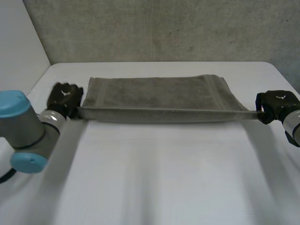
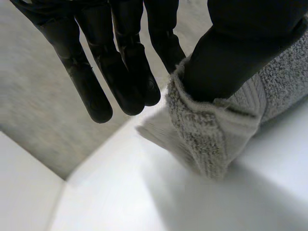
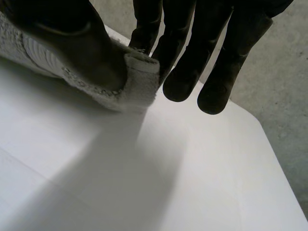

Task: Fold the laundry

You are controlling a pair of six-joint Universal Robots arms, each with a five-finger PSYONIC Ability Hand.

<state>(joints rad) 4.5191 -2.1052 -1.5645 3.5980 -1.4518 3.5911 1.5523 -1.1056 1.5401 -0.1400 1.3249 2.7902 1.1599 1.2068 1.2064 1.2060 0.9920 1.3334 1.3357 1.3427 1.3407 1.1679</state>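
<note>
A grey towel (image 1: 159, 93) lies flat across the far half of the white table (image 1: 164, 178), its near edge pulled straight between my two hands. My left hand (image 1: 65, 98) is at the towel's near left corner. In the left wrist view the thumb (image 2: 231, 57) pinches that corner of the towel (image 2: 211, 139) while the other fingers (image 2: 120, 67) hang straight beside it. My right hand (image 1: 276, 103) is at the near right corner. There the towel (image 3: 134, 82) is pinched between the thumb (image 3: 72, 43) and the fingers (image 3: 216, 57).
A concrete wall (image 1: 164, 28) rises just behind the table's far edge, and a pale wall (image 1: 18, 42) stands at the left. My left arm (image 1: 23, 131) reaches over the table's left side. Bare tabletop stretches in front of the towel.
</note>
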